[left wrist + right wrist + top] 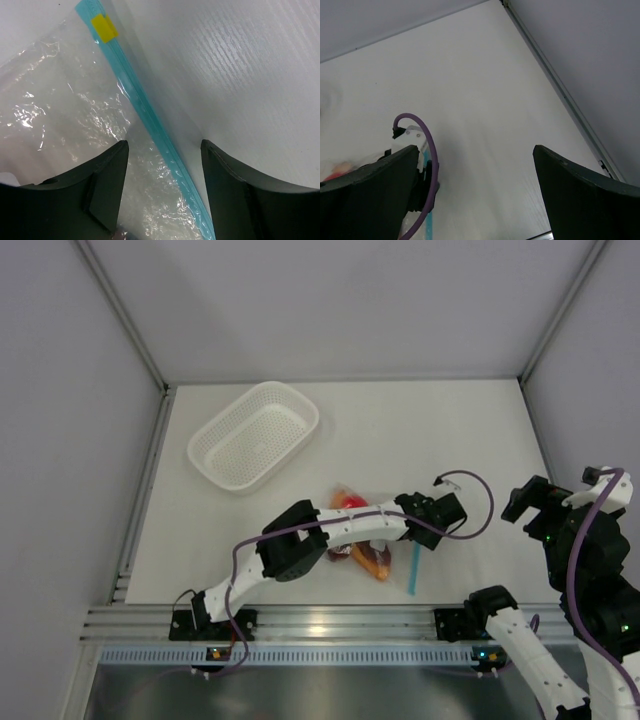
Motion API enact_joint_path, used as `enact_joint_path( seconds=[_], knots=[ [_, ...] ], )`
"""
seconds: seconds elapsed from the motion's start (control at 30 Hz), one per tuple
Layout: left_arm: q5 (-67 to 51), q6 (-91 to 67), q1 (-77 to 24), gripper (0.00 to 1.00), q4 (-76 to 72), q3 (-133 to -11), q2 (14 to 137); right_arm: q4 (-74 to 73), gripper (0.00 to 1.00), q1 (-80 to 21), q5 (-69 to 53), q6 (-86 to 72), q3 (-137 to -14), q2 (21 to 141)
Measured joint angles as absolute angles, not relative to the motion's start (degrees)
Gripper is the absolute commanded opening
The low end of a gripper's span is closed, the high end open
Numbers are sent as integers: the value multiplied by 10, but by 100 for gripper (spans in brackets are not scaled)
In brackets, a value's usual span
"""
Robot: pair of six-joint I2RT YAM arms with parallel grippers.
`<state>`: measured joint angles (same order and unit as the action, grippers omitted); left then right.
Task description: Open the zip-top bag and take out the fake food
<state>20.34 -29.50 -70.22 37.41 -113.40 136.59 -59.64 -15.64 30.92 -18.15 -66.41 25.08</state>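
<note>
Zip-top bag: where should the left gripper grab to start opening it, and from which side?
Probably the blue zip strip, from above. The zip-top bag lies flat on the table, so the film offers little to pinch. The strip already runs between the fingers of the open left gripper.

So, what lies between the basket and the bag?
Only bare table, as the top view shows; the basket and the bag lie apart.

The left arm lies across the zip-top bag at the lower centre of the top view and blocks access from above. The white basket stands in the upper left. The surface at upper right is free up to the wall.
</note>
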Motion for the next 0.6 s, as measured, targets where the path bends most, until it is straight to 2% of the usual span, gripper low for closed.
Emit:
enact_joint_path(
  seconds=[0.2, 0.3, 0.43, 0.6],
  knots=[
    [207, -294, -700, 69, 363, -1120, 1356, -596, 100, -156, 304, -181, -664, 251],
    [210, -284, -699, 74, 363, -1116, 1352, -596, 99, -156, 303, -181, -664, 251],
    [201, -259, -686, 89, 368, -1108, 1343, -596, 99, -156, 303, -181, -664, 251],
    [137, -206, -638, 92, 366, -1099, 1329, -596, 99, -156, 297, -178, -664, 247]
  ],
)
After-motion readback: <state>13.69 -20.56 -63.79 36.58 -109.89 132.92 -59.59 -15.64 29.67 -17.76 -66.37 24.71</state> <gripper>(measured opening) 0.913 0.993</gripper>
